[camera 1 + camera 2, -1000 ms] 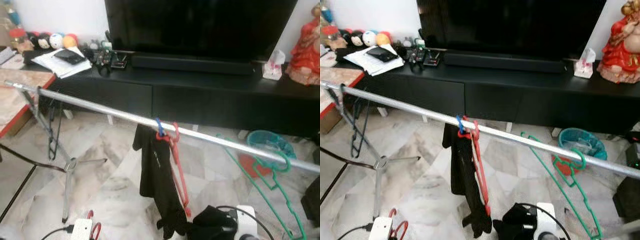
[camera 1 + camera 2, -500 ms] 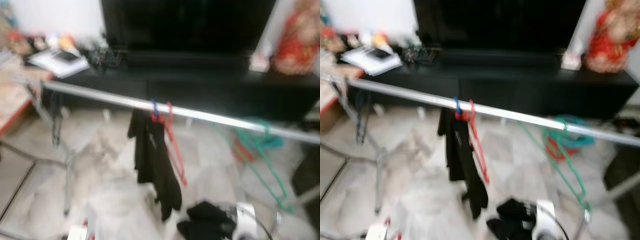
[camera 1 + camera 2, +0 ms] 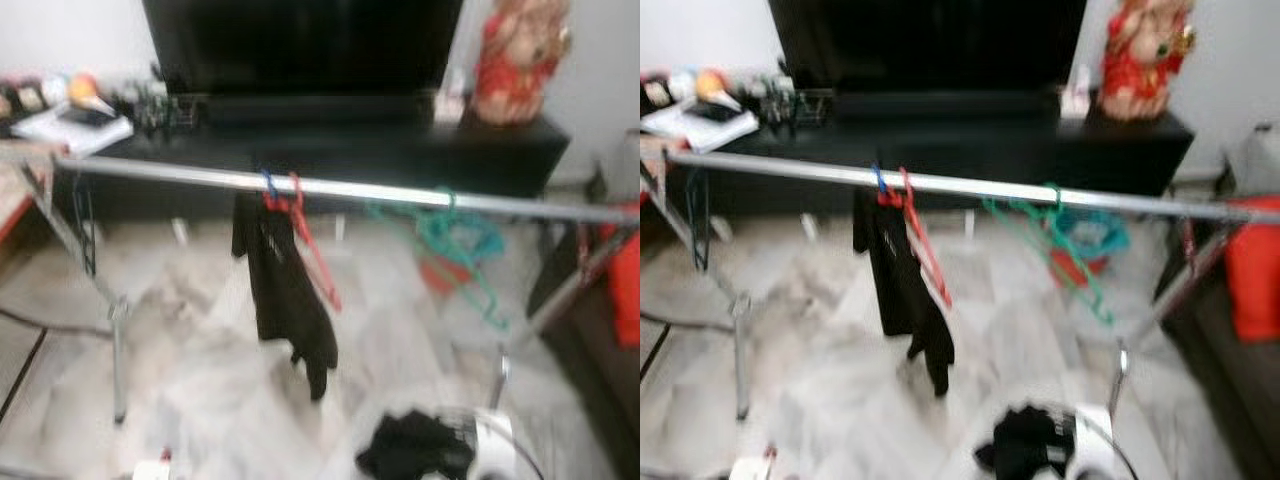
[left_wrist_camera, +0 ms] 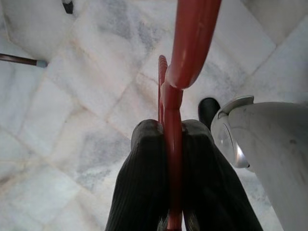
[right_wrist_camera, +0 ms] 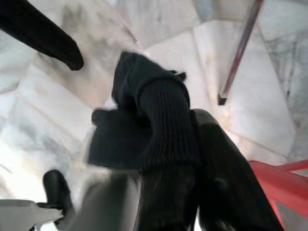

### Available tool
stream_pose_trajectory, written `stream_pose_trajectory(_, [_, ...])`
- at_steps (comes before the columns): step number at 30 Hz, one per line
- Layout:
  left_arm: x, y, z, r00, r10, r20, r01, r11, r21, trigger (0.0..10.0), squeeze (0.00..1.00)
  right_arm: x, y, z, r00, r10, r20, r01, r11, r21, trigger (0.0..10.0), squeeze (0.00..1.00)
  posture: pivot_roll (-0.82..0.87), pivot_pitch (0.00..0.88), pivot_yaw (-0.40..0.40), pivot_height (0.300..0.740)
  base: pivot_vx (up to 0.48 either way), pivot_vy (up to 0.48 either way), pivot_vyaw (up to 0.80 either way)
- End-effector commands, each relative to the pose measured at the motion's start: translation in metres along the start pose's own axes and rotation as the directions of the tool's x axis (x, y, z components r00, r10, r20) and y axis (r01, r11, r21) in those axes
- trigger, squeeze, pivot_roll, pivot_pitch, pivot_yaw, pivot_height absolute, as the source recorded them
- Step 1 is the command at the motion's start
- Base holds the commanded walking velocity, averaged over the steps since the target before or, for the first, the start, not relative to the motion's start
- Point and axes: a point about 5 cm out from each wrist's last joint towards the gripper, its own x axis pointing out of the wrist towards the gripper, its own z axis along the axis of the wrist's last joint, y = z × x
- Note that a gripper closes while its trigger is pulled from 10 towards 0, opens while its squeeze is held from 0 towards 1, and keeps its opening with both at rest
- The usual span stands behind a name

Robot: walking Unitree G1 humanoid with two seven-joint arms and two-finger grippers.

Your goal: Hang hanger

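**Hanger in hand, rail ahead: risks and legible text**

Across the room's width runs the silver clothes rail [image 3: 380,190], already carrying a black garment [image 3: 283,290] on a red hanger [image 3: 305,235] and, further toward our right, an empty green hanger [image 3: 455,255]. The hanger we must hang, a second red hanger [image 4: 175,120], sits low in the left gripper [image 4: 172,144], whose ribbed black fingers [image 4: 139,183] are closed tight on its shaft above the marble floor [image 4: 72,96]. The right gripper [image 5: 192,159] has its fingers pressed together over dark cloth [image 5: 130,130]; we judge it pinching that cloth, though blur leaves the contact uncertain.

Risks, as we judge them:
- Head views are smeared, so rail position is poorly fixed; a misjudged lift could drive the hook into the rail.
- Grip is on a thin shaft; the hanger could swivel and present its hook sideways.
- Landing near the loaded hanger could tangle the hooks.
- The rail's tripod stand [image 3: 110,310] looks light; a knock could shift it.

Writing: none legible; the papers on the TV cabinet [image 3: 400,150] are too blurred.
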Motion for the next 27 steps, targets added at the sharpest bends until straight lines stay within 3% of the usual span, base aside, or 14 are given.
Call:
stream_pose_trajectory(1, [0.0003,-0.0068,-0.0008,1.0,-0.018,-0.004,0.018,1.0,0.004,10.0,0.0,0.0012,-0.0039,0.0088,1.0,-0.014,0.028,0.014,1.0,-0.004,10.0,0.0,0.0,0.0,-0.013,0.74,-0.296,0.0,0.0])
stream_pose_trajectory(19, [0.0008,-0.0145,-0.0011,1.0,-0.023,-0.009,0.023,1.0,-0.006,10.0,0.0,0.0009,-0.0063,0.0126,0.997,-0.03,0.064,0.029,0.999,0.016,10.0,0.0,0.0,0.0,-0.019,0.74,-0.298,0.0,0.0])
stream_pose_trajectory(27, [-0.0019,-0.006,-0.0089,1.0,-0.015,-0.02,0.015,1.0,-0.008,10.0,0.0,0.0008,-0.006,0.0126,0.997,-0.029,0.068,0.028,0.999,0.016,10.0,0.0,0.0,0.0,-0.017,0.74,-0.297,0.0,0.0])
